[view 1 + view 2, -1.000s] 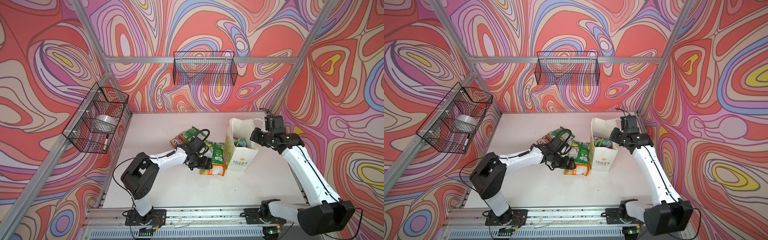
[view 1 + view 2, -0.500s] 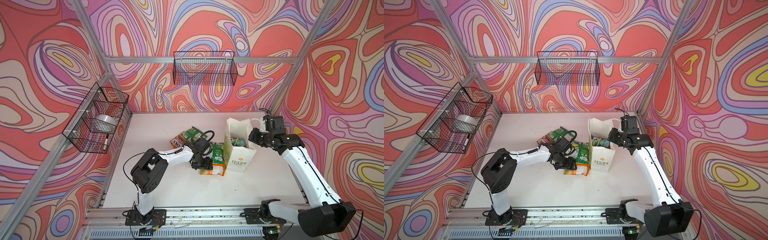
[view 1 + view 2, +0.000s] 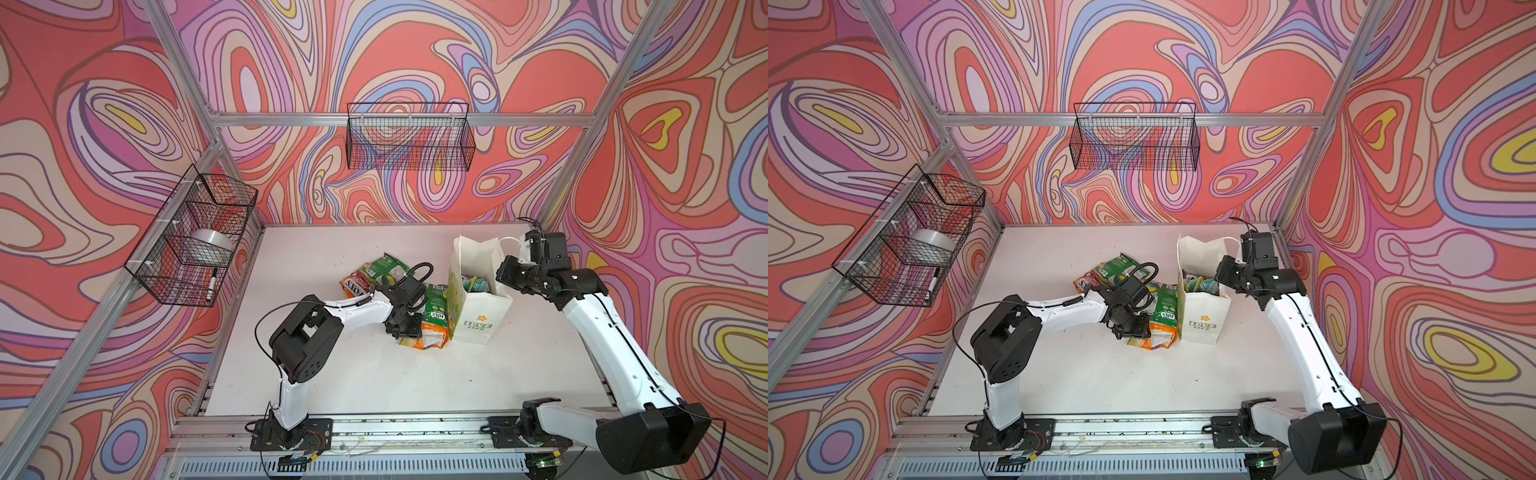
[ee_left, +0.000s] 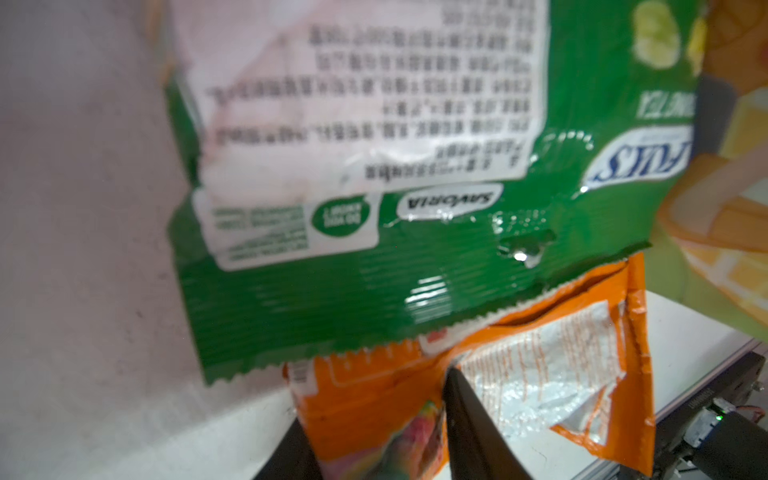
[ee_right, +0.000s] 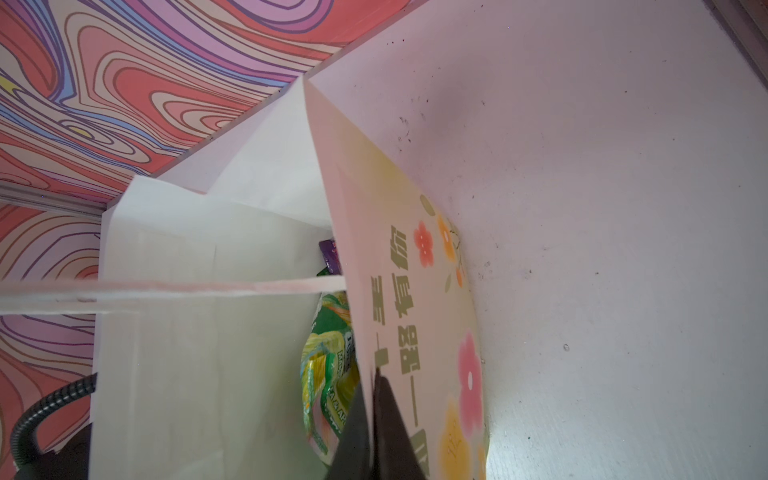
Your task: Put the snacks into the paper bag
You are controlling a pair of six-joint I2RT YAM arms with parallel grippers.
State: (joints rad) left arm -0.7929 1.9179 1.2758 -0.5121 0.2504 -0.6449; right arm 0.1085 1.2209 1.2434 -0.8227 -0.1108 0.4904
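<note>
The white paper bag (image 3: 478, 316) (image 3: 1204, 320) stands upright right of the middle. My right gripper (image 3: 505, 274) (image 5: 370, 399) is shut on its rim wall (image 5: 415, 291). Inside lie snacks: a green packet (image 5: 328, 365) and a purple one (image 5: 330, 255). Left of the bag is a pile of snacks: a green packet (image 3: 434, 305) (image 4: 374, 270) over an orange packet (image 3: 428, 336) (image 4: 374, 399), plus another green one (image 3: 384, 268) and an orange one (image 3: 355, 284) behind. My left gripper (image 3: 405, 328) (image 3: 1133, 330) (image 4: 374, 415) is closing on the front orange packet's end.
A black wire basket (image 3: 195, 237) on the left wall holds a tape roll (image 3: 212, 241) and a marker (image 3: 212, 284). Another wire basket (image 3: 409, 137) hangs on the back wall. An aluminium rail (image 3: 374, 428) runs along the front edge.
My left gripper's jaws are closing on the orange packet, and the left arm's elbow has swung right. The right gripper keeps its hold on the bag.
</note>
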